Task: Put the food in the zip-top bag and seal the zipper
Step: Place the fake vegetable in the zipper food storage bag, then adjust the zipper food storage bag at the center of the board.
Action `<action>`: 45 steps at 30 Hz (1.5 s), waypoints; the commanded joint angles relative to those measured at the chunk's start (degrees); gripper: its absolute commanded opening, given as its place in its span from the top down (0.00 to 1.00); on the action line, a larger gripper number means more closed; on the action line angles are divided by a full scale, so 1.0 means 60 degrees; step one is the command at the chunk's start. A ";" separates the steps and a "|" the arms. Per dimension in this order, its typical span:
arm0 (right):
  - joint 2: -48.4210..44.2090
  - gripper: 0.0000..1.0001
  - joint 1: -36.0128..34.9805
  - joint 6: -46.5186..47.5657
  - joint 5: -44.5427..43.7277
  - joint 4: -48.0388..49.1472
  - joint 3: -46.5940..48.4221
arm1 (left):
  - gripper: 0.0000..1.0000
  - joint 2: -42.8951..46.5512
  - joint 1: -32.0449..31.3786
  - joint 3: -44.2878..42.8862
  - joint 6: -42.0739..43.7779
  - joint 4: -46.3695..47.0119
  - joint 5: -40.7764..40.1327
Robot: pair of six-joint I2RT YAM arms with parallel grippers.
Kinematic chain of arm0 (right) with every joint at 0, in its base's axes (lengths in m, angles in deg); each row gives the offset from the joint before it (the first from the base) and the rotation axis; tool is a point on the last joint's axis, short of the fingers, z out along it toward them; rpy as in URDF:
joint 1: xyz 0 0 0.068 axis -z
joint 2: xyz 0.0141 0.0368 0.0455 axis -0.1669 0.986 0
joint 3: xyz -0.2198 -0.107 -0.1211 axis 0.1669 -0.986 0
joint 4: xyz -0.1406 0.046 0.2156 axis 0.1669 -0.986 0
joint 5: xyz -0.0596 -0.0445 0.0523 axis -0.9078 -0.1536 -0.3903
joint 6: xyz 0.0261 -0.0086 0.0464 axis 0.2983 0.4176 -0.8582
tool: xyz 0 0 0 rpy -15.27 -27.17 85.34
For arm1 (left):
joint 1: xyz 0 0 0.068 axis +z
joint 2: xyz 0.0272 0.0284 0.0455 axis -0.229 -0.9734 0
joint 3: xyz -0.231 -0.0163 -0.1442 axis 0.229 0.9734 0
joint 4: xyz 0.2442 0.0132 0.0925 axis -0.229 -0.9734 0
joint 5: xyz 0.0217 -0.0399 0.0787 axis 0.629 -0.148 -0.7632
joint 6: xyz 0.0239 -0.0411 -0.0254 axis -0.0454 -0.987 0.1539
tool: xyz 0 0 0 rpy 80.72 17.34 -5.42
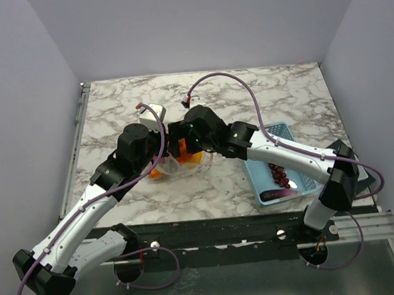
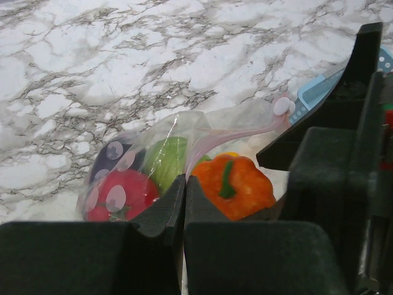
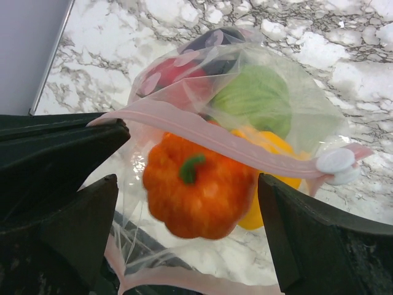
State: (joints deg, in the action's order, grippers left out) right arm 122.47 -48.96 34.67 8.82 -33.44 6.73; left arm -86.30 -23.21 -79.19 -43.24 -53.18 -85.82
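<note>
The clear zip-top bag (image 1: 183, 166) lies mid-table with its pink zipper (image 3: 245, 150) open and a white slider (image 3: 336, 163) at one end. My left gripper (image 2: 184, 182) is shut on the bag's mouth edge. My right gripper (image 3: 187, 209) is open at the mouth. An orange toy pepper (image 3: 196, 190), slightly blurred, sits between its fingers without touching them. A red tomato (image 2: 120, 193), a green piece (image 2: 166, 158) and a yellow piece (image 3: 273, 144) are inside the bag. Dark red grapes (image 1: 279, 174) and a purple eggplant (image 1: 279, 194) lie in the basket.
The light-blue basket (image 1: 254, 178) stands to the right of the bag, under my right arm. Both grippers (image 1: 172, 149) are close together over the bag. Grey walls enclose the marble table on three sides.
</note>
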 commanded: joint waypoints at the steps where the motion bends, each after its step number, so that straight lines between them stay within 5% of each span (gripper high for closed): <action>1: -0.0671 0.00 -0.0083 -0.0063 -0.0065 -0.0112 -0.0162 | 1.00 0.0017 0.0025 0.0068 -0.0055 0.0024 0.0180; 13: -0.2264 0.04 -0.0083 -0.0554 -0.1173 -0.0643 -0.1225 | 1.00 -0.0023 0.0020 0.0068 -0.0066 0.0020 0.0194; 21: -0.2781 0.16 -0.0083 -0.2076 -0.2750 -0.1461 -0.2316 | 1.00 -0.0047 0.0025 0.0067 -0.0074 0.0026 0.0235; 35: -0.1975 0.43 -0.0083 -0.3664 -0.2583 -0.0835 -0.3033 | 1.00 -0.0045 0.0025 0.0076 -0.0072 0.0019 0.0209; 41: -0.1802 0.68 -0.0083 -0.4032 -0.2531 -0.0399 -0.3148 | 1.00 -0.0056 0.0017 0.0061 -0.0105 0.0028 0.0246; 44: -0.1740 0.98 -0.0083 -0.4017 -0.2594 -0.0407 -0.3018 | 1.00 0.0046 0.0025 0.0066 -0.0215 0.0020 0.0265; 45: -0.1769 0.99 -0.0085 -0.4015 -0.2681 -0.0521 -0.2928 | 1.00 0.0185 0.0025 0.0091 -0.0271 0.0032 0.0286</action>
State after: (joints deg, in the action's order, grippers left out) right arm 111.32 -48.96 12.03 -5.67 -37.81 -11.83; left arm -86.65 -23.21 -79.19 -43.48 -53.20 -85.58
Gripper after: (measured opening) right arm 0.070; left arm 0.005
